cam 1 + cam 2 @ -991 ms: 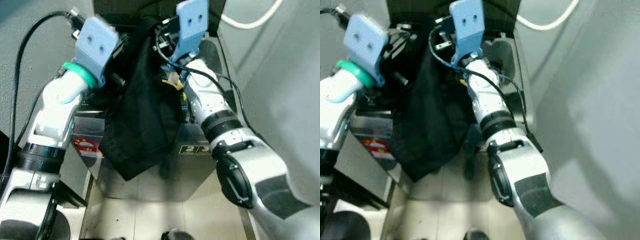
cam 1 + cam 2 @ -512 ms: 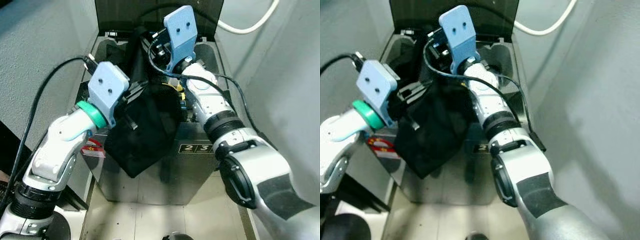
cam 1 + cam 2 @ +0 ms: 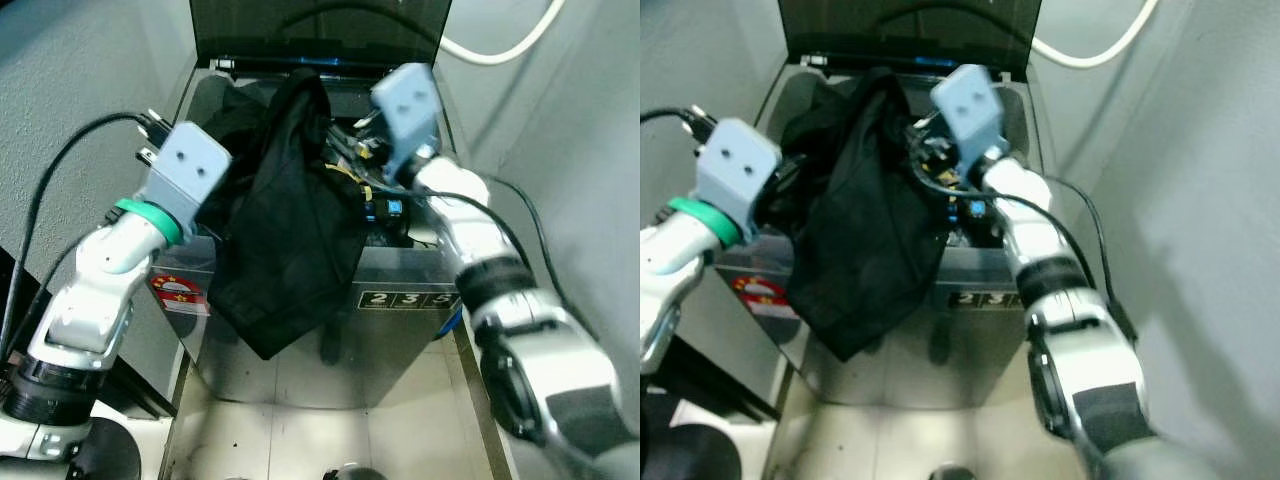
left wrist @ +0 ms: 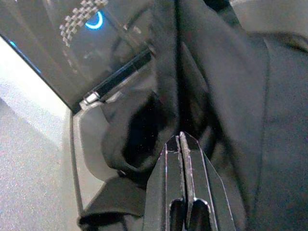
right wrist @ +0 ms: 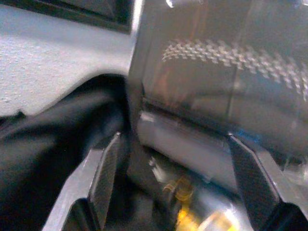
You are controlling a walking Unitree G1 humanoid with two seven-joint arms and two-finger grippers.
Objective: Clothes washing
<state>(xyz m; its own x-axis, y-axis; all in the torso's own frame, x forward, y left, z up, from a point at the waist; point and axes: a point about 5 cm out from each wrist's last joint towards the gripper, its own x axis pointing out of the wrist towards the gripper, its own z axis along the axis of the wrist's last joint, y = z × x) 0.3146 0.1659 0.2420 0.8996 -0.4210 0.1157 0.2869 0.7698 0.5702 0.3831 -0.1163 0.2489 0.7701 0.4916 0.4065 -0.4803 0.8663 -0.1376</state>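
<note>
Left gripper (image 4: 181, 144), fingers pressed together, meets our limp black garment (image 3: 290, 230) spilling over the metal washing machine (image 3: 400, 320); right gripper (image 5: 178, 163) gapes empty.

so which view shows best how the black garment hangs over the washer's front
The left eye view: the black garment drapes from the open washer down its front panel, with the left gripper at its edge. The right eye view shows the same. The left wrist view gives close folds beside shut fingers; the right wrist view, a blurred dark corner between the right gripper's open fingers.

Left pincer (image 4: 182, 144) pressed closed, arm lowered; right pincer (image 5: 173, 154) spread wide, arm reaching forward
</note>
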